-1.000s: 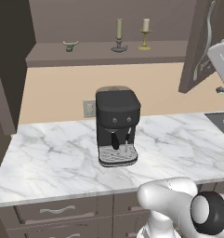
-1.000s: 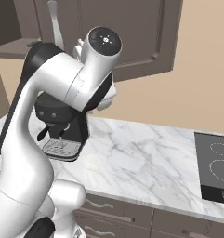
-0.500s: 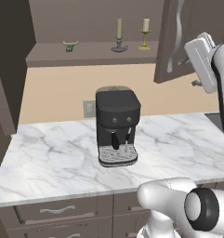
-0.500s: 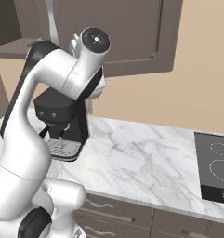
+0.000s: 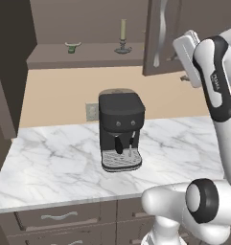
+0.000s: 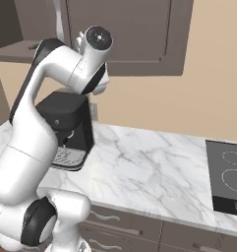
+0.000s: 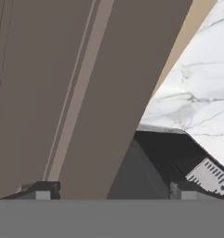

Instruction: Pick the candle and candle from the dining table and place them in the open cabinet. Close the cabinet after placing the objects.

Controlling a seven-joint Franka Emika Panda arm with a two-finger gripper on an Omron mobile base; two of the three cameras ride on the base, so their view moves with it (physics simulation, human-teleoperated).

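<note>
My white arm rises from the base, bends at its dark elbow and reaches high and forward, wrist raised well above shoulder height. My claw (image 7: 113, 193) has its jaws spread wide, two dark fingertips (image 7: 43, 190) far apart, gripping nothing between them.

Soft, even rendered light, no glare, faint shadow beneath the coffee machine (image 5: 120, 129) on the counter (image 5: 54, 158), cabinet (image 5: 88, 28) interior dim, hand view close and slightly soft, base views sharp, edges undistorted
</note>
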